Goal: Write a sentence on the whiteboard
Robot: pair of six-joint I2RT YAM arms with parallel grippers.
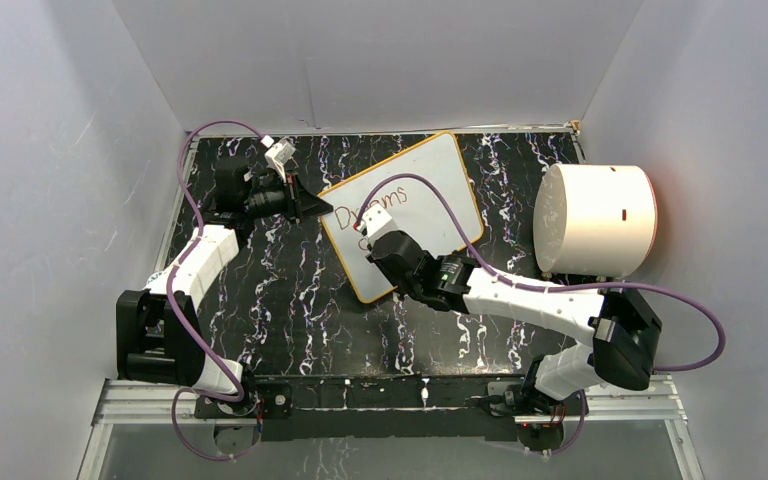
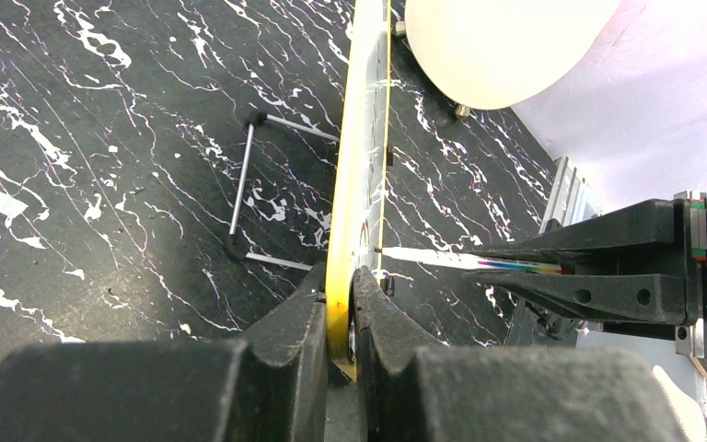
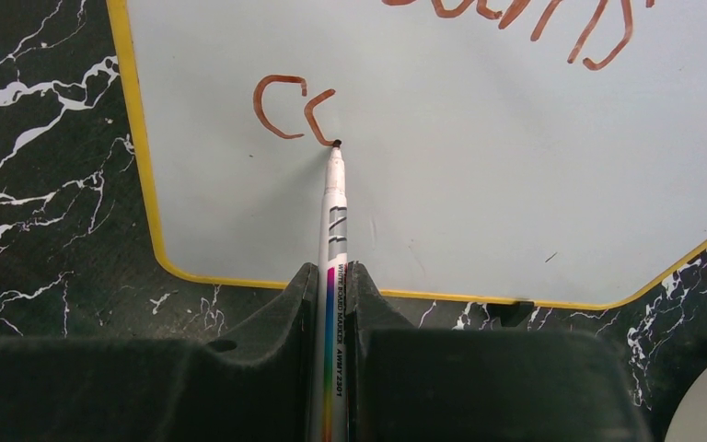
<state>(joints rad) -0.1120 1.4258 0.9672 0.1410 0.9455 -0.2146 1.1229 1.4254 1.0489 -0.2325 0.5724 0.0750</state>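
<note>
A: Whiteboard (image 1: 440, 185) status?
B: Propped on a wire stand (image 2: 244, 184), mid-table toward the far edge. Line one reads "Dreams". Line two has a "C" plus a part stroke. Looks well short of a sentence.
A: Grippers?
B: Left gripper (image 2: 341, 299) clamped on the rim at the board's left corner. Right gripper (image 3: 331, 281) clenched on the marker (image 3: 334, 207), tip touching the board.
A: Surroundings?
B: Black marbled tabletop (image 1: 290, 290), white walls (image 1: 360, 60) on three sides, cylinder (image 1: 600, 220) by the far right corner.

Black, white-veined table (image 1: 290, 300) with the propped whiteboard (image 1: 440, 160) and, near it, a big white cylinder (image 1: 600, 220)
</note>
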